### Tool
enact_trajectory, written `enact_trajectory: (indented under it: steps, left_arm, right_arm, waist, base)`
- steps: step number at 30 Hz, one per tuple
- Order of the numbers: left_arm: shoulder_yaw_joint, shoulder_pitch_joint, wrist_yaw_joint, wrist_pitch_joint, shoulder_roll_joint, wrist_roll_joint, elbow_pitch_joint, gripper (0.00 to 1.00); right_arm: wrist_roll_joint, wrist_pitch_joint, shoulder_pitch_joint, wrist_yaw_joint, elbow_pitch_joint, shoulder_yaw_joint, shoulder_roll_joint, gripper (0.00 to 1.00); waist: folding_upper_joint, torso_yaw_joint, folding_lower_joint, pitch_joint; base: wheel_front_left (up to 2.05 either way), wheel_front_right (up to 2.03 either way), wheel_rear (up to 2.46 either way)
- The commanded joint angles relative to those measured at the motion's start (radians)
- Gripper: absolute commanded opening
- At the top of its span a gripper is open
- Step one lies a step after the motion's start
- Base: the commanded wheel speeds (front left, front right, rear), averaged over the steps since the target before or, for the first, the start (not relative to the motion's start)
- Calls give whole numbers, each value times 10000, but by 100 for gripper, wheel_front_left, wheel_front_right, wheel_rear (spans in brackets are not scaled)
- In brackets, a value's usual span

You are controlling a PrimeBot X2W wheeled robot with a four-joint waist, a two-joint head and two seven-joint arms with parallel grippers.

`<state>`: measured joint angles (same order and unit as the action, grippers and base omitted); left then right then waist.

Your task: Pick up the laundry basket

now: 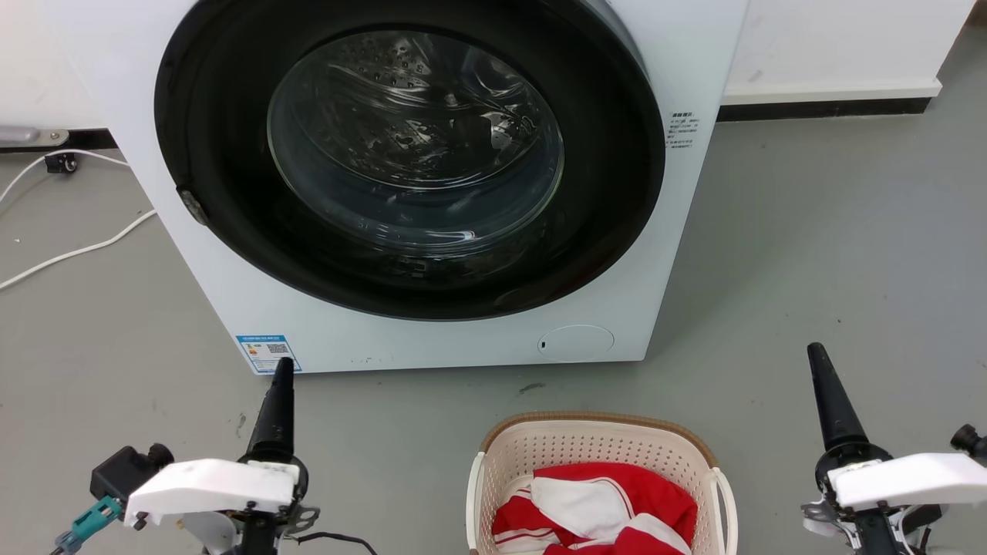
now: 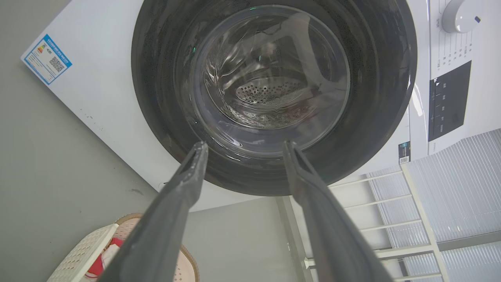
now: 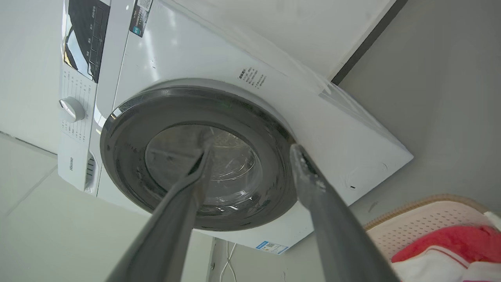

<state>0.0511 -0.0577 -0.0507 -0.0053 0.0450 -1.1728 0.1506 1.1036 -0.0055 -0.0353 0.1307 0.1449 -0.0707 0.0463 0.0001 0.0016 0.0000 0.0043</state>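
The laundry basket (image 1: 594, 443) stands on the grey floor at the bottom middle of the head view, cream and perforated with a brown rim and white side handles. A red and white garment (image 1: 601, 505) lies inside it. My left gripper (image 1: 281, 378) is well to the basket's left and my right gripper (image 1: 819, 370) well to its right, both pointing at the washing machine. In the wrist views the left gripper (image 2: 245, 147) and the right gripper (image 3: 251, 152) are open and hold nothing. The basket shows at the lower left (image 2: 84, 254) and at the lower right (image 3: 426, 219) of those views.
A white front-loading washing machine (image 1: 231, 270) with its round dark door (image 1: 416, 154) shut stands just beyond the basket. A white cable (image 1: 77, 250) lies on the floor at the left. A white rack (image 2: 415, 211) stands beside the machine. Bare floor lies to the right of the machine.
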Motion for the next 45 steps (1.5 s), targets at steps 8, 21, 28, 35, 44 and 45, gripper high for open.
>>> enact_trajectory:
  steps: [8, 21, 28, 35, 44, 45]
  left_arm:
    - [-382, 14, 362, -382, 40, 1733, -447, 100]
    - [-771, 84, 745, -827, 47, 3879, -740, 100]
    - [-980, 145, 791, -1046, 50, 4848, -858, 100]
    - [-1132, 206, 883, -1248, 52, 5678, -911, 100]
    - [-1266, 269, 974, -1467, 53, 6645, -895, 100]
    - [-1286, 277, 988, -1498, 53, 6758, -901, 100]
  right_arm:
    - [-1806, -375, 28, 1, -590, 156, 30, 100]
    - [-4038, -826, 233, 1, -895, 290, 36, 100]
    - [-4958, -1040, 313, 1, -1089, 346, 38, 100]
    - [-5901, -1241, 453, 1, -1206, 349, 41, 100]
    - [-6960, -1462, 537, 1, -1301, 309, 45, 100]
    - [-7079, -1494, 548, 1, -1317, 310, 45, 100]
  waist:
    - [-1, 2, 0, 0]
    - [-1, 42, 0, -7]
    - [-1, 43, 0, -12]
    - [-1, 53, 0, -21]
    - [-1, 58, 0, -36]
    - [-1, 60, 0, -39]
  base:
    - [0, 0, 0]
    - [0, 0, 0]
    - [0, 0, 0]
    - [0, 0, 0]
    - [0, 0, 0]
    - [0, 0, 0]
